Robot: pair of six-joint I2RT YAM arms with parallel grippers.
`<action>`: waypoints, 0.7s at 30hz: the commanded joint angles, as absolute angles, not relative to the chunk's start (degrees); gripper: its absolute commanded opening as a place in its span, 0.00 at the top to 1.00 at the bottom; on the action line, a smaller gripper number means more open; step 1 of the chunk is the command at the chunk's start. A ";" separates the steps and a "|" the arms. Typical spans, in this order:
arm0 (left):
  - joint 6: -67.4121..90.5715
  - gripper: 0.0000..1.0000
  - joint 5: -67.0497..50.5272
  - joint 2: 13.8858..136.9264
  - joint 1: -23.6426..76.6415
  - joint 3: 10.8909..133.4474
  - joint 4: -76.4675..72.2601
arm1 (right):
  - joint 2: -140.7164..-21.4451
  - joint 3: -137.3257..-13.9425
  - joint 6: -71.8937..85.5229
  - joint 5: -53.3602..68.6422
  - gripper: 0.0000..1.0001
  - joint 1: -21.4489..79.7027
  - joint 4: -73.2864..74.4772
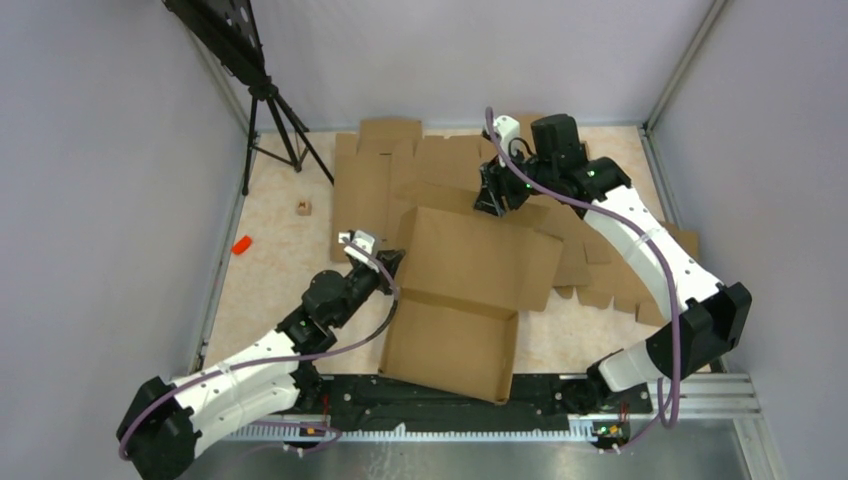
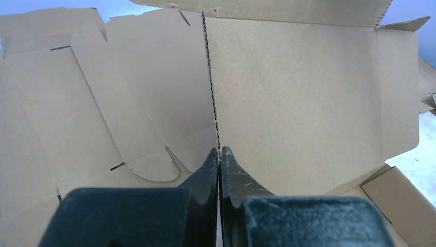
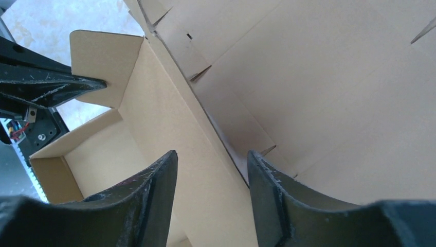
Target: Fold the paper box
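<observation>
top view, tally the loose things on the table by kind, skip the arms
paper box: 1
pile of flat cardboard blanks: 1, sheets uncountable
small red piece: 1
small wooden block: 1
tripod: 1
total: 5

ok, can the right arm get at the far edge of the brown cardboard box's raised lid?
Probably yes: the open right gripper straddles that edge of the brown cardboard box, nothing between. The left gripper pinches the panel's side edge, clear of it.
</observation>
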State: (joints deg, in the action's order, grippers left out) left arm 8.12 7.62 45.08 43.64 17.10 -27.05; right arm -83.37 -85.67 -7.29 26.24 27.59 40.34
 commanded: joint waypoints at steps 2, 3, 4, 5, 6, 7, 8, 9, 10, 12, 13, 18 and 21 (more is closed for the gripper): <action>7.53 1.00 6.62 43.22 44.38 16.70 -33.40 | -83.22 -88.76 -7.78 27.96 0.67 28.15 43.02; 7.79 1.00 6.67 43.16 44.38 16.70 -33.36 | -83.11 -88.96 -7.74 27.75 0.74 28.14 43.39; 7.96 1.00 6.68 43.30 44.38 16.77 -33.20 | -82.85 -89.11 -7.66 27.69 0.85 28.17 43.61; 8.33 0.98 6.75 43.25 44.38 16.78 -33.00 | -82.48 -89.12 -7.51 27.62 0.93 28.13 43.73; 8.73 0.98 6.87 43.31 44.38 16.85 -32.96 | -82.02 -89.12 -7.24 27.37 0.99 28.13 43.72; 9.09 0.97 7.13 43.29 44.38 16.84 -32.89 | -81.50 -89.13 -6.90 26.95 1.00 28.18 43.60; 9.56 0.95 7.61 43.36 44.38 16.91 -32.76 | -80.86 -89.09 -6.43 26.32 1.00 28.19 43.53; 10.22 0.92 8.24 43.50 44.38 17.03 -32.47 | -80.29 -89.11 -6.09 25.76 1.00 28.13 43.41; 10.55 0.89 8.56 43.68 44.38 17.19 -31.96 | -79.57 -89.12 -5.80 25.12 1.00 28.17 43.29; 11.07 0.76 9.03 44.18 44.38 17.87 -30.58 | -78.15 -89.05 -5.32 24.24 1.00 28.15 42.74; 11.25 0.72 9.13 44.45 44.38 18.36 -29.63 | -77.46 -89.03 -5.08 23.96 1.00 28.19 42.46; 13.15 0.58 10.19 45.17 44.38 21.05 -23.48 | -75.02 -90.93 -4.47 24.69 1.00 28.21 43.13; 14.79 0.52 10.22 44.40 44.38 22.13 -19.59 | -74.27 -92.66 -3.97 26.05 1.00 28.17 44.54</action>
